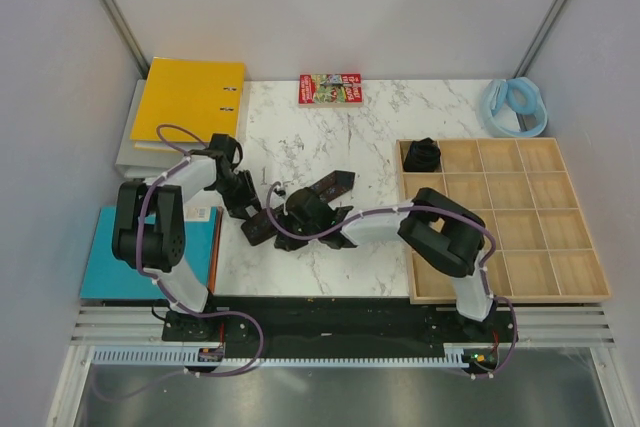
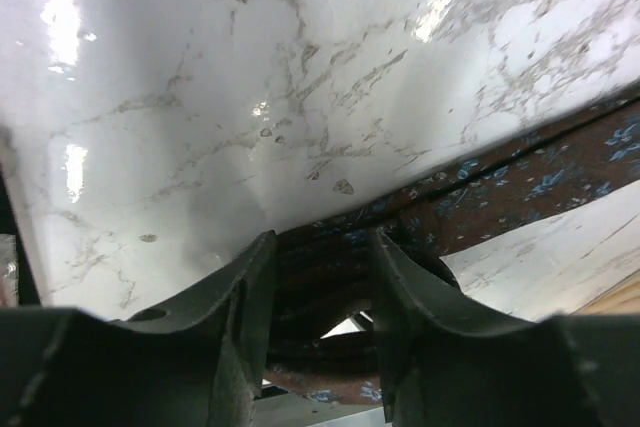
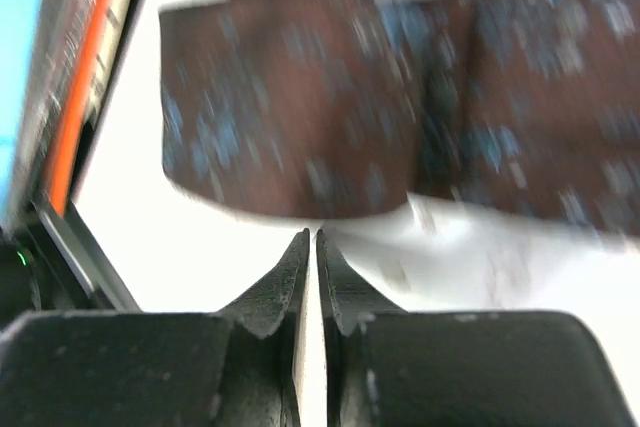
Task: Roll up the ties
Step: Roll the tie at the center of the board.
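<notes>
You are working the tie (image 1: 335, 185) into a roll at the middle of the tabletop (image 1: 330, 137).
Your left end effector (image 2: 320, 257) is standing half-open, straddling a bunched fold of the dark patterned fabric. Your right end effector (image 3: 310, 242) is pinched narrow and empty, hovering just short of the flat strip. To my eye you are needing even tension: keep the strip straight, edges stacked, turns snug.

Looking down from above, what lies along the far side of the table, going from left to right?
yellow binder → red book → pale blue band
</notes>
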